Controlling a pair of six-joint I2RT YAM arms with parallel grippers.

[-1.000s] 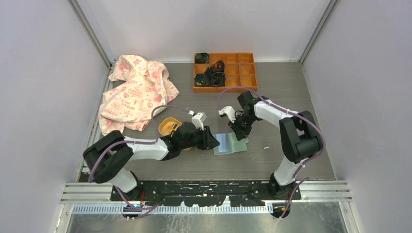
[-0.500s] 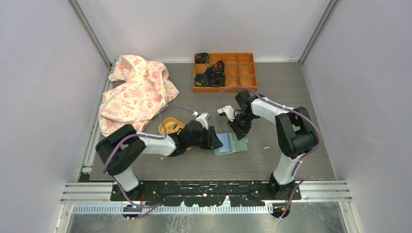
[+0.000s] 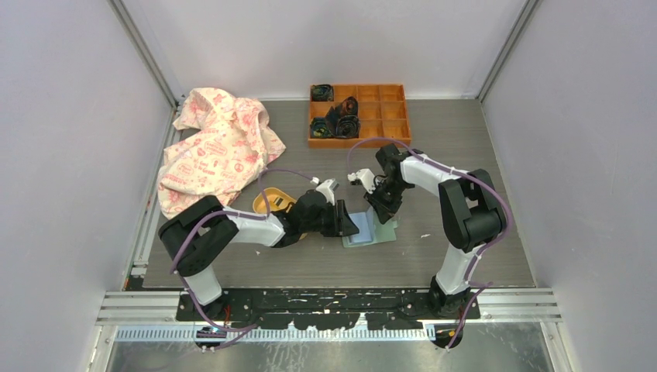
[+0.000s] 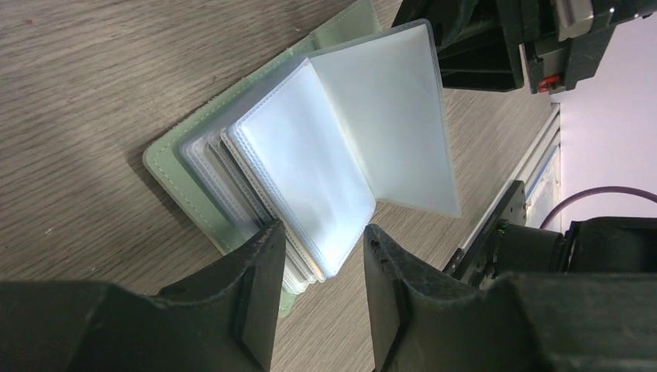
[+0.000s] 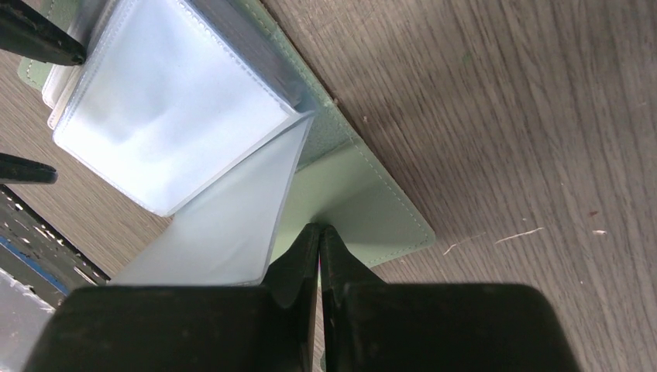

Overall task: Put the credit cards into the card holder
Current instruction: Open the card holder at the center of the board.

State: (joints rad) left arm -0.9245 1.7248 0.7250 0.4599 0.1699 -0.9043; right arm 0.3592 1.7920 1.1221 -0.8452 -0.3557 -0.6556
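Card holder: pale mint-green, lying open and flat on the table, about mid-width and closer to the near edge than the far one. Green cover faces down. The clear sleeves are fanned upward, and one sleeve is lifted away from the pack and stands at an angle. I cannot tell whether any sleeve holds a card.

Left gripper: low over the holder's left side. The fingers are spread, one to each side of the sleeve pack's near edge. I cannot tell whether they touch the pack.

Right gripper: fingers pressed together with nothing between them. The tip is down on the inner face of the green cover, at the holder's far-right part, just beside the lifted sleeve.

Yellow-orange dish: just left of the holder, mostly hidden under the left arm.

Cloth: cream with a pink print, crumpled in the far-left corner area.

Orange compartment tray: against the far edge, with dark rolled items in several left compartments.
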